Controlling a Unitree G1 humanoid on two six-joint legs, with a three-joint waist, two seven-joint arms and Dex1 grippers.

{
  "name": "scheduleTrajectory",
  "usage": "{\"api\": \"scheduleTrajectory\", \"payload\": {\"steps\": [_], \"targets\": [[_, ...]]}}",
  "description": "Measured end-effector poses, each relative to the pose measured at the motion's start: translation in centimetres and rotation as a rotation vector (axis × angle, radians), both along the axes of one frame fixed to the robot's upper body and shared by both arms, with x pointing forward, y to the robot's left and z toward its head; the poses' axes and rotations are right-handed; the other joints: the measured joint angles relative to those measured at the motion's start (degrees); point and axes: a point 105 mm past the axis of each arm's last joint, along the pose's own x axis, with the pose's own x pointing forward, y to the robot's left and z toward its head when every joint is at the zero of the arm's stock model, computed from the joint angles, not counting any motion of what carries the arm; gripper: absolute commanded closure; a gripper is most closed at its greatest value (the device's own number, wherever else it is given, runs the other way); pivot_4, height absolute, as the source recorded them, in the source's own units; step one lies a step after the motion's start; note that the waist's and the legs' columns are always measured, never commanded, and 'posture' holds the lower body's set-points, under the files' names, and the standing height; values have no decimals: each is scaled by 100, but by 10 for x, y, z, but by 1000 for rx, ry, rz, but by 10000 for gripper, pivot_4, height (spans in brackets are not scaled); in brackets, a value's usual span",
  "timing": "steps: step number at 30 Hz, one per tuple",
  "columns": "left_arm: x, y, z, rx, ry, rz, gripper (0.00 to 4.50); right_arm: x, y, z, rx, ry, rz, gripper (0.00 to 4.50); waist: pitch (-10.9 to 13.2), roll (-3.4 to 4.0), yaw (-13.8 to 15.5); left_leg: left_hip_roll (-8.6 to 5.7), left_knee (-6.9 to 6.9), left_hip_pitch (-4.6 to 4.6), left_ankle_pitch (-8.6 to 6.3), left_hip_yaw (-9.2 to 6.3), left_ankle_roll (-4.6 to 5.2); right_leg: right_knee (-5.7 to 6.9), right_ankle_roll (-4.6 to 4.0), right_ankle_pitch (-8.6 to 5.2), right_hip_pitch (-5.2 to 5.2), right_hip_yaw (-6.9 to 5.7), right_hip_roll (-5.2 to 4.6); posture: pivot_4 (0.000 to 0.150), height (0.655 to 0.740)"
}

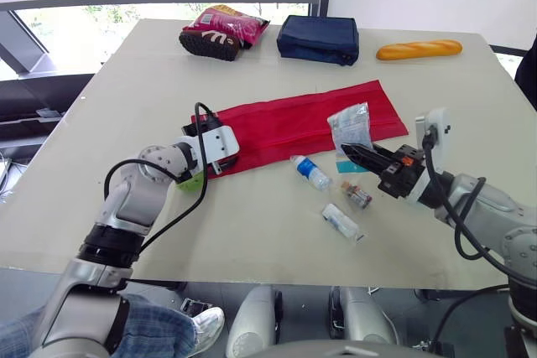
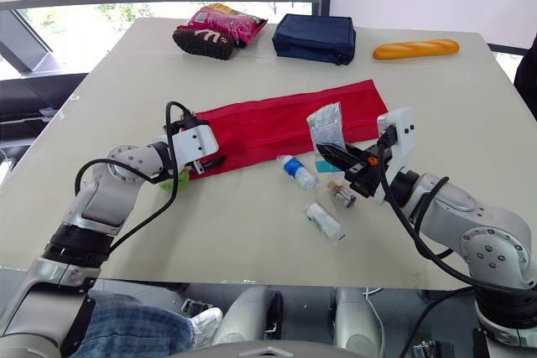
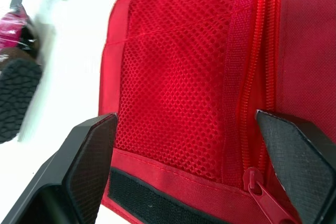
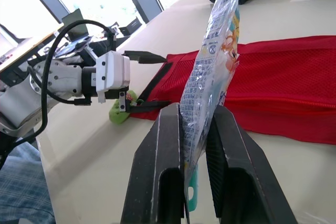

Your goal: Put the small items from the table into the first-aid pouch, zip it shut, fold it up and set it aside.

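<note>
Pouch: red first-aid pouch (image 1: 310,119) lies unfolded and flat across the middle of the desk (image 1: 252,241); not folded, not set aside.
Zip: slider (image 3: 257,190) sits at the pouch end nearest the left claw; whether the opening is parted cannot be told.
Left claw (image 3: 185,124): fingers wide apart, straddling the mesh end of the pouch; gripping nothing.
Right claw (image 4: 197,111): closed on a clear sachet (image 4: 218,51), held upright above the desk just beside the pouch's near edge.
Items outstanding: small bottle (image 1: 311,173), vial (image 1: 357,195) and wrapped roll (image 1: 341,221) lie loose on the desk near the pouch; a green item (image 1: 191,180) lies under the left claw.
Progress: judged early; loading, zipping, folding and placing aside all remain.
Edges: wrapped roll lies nearest the desk's front edge; avoid sweeping it off.
Open room: bare desk left of the pouch and in front of it; shoe bag (image 1: 220,33), navy case (image 1: 319,38) and baguette (image 1: 418,49) occupy the far edge.
</note>
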Motion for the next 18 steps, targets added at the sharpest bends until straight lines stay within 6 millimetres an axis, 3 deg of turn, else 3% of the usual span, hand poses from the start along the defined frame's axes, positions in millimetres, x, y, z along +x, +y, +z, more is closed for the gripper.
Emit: {"api": "scheduleTrajectory", "payload": {"steps": [7, 10, 12, 13, 14, 15, 18], "targets": [[8, -3, 5, 145, 33, -30, 256, 2, -1, 0, 1, -8, -15, 44067, -4, 3, -5, 1, -2, 21, 0, 13, 0, 3, 3, -2, 11, 15, 11, 1500, 7164], [5, -6, 1, 201, 20, -46, 7346, 2, -2, -3, 1, 0, -23, 44067, -4, 4, -6, 5, -3, 36, 0, 23, 0, 7, 3, -3, 17, 29, 18, 1500, 7164], [4, -7, -2, 212, 22, -51, 16893, 2, -2, -3, 1, 1, -26, 44067, -4, 4, -5, 11, -4, 42, 0, 29, 0, 10, 6, -5, 19, 35, 18, 1500, 7164], [2, -7, -5, 218, 27, -51, 18974, 2, -2, -3, 1, 0, -26, 44067, -4, 4, -5, 19, -4, 45, 0, 33, 0, 10, 14, -10, 19, 39, 20, 1500, 7164], [-2, -7, -9, 220, 37, -44, 25491, 1, -2, -3, 2, -3, -27, 44067, -4, 4, -12, 24, -4, 50, 0, 43, 0, 11, 15, -11, 20, 49, 23, 1500, 7164], [-3, -8, -11, 220, 42, -43, 28013, 1, -2, -2, 3, -4, -27, 44067, -4, 4, -13, 26, -5, 52, 0, 46, 0, 11, 15, -11, 20, 52, 24, 1500, 7164], [-7, -8, -17, 224, 58, -32, 42636, 1, -2, -2, 3, -5, -26, 44067, -4, 4, -14, 32, -5, 54, 0, 52, 0, 11, 13, -10, 19, 56, 30, 1500, 7164]]}}
